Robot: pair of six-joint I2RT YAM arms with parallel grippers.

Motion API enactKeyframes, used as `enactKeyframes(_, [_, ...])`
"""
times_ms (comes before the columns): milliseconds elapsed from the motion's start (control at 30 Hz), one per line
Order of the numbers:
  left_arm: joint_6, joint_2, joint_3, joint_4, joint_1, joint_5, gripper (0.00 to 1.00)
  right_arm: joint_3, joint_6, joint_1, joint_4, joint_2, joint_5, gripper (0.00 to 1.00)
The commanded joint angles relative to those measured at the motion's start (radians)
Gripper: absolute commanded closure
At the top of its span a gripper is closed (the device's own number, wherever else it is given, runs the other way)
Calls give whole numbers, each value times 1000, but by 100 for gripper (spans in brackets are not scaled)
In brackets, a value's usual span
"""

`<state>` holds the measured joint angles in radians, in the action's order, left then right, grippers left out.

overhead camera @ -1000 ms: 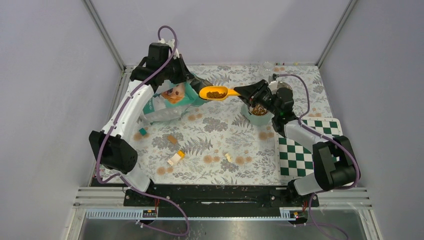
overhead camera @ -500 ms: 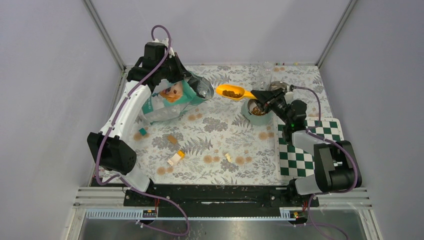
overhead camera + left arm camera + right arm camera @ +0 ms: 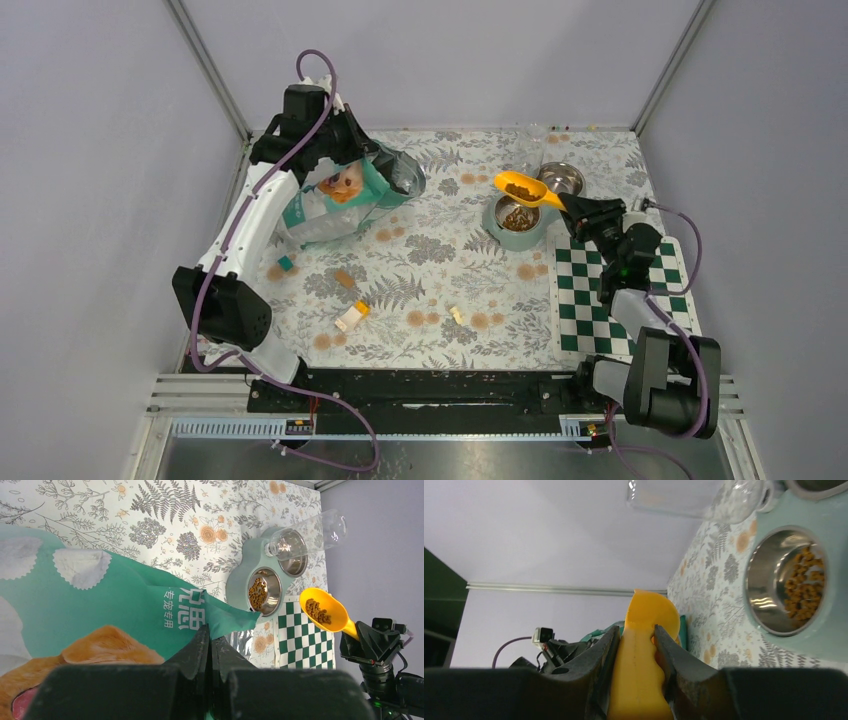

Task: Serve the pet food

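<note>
Floral-print bench (image 3: 430, 270), crinkly teal bag (image 3: 345, 200) pinched in closed left tool (image 3: 211, 636), right tool (image 3: 636, 636) gripping smooth orange plastic scoop (image 3: 527, 190) of brown kibble (image 3: 318, 611), now by round steel bowl (image 3: 274, 587), carried over from bag's mouth

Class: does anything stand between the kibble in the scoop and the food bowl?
Nothing visible does. The kibble in the scoop hangs near the open bowl; the clear bottle stands off to the side, at the other bowl.

Overhead view looks down, far; both wrist views close, share bowl (image 3: 274, 593).
</note>
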<state>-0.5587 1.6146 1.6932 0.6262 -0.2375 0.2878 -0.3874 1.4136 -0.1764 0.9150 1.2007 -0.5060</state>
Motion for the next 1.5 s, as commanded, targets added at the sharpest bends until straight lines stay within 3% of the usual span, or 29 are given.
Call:
enactKeyframes(0, [2,-45,4,-80,32,-24,100,15,-82,-73,-102,-64,-3,100])
enactKeyframes(300, [5,-55,-4,-81,40,-24,100,-19,-240,-133,-401,-149,70,100])
enactKeyframes(733, [14,-67,-8,-82,41,-23,100,-214,-483,-125,-683,-59,111,100])
enactKeyframes(933, [23,-69,-2,-75,41,-11,100,-302,-581,-57,-801,-46,207,100])
enactKeyframes(1467, [28,-56,7,-50,40,60,100,-521,-841,165,-1117,-139,634,100])
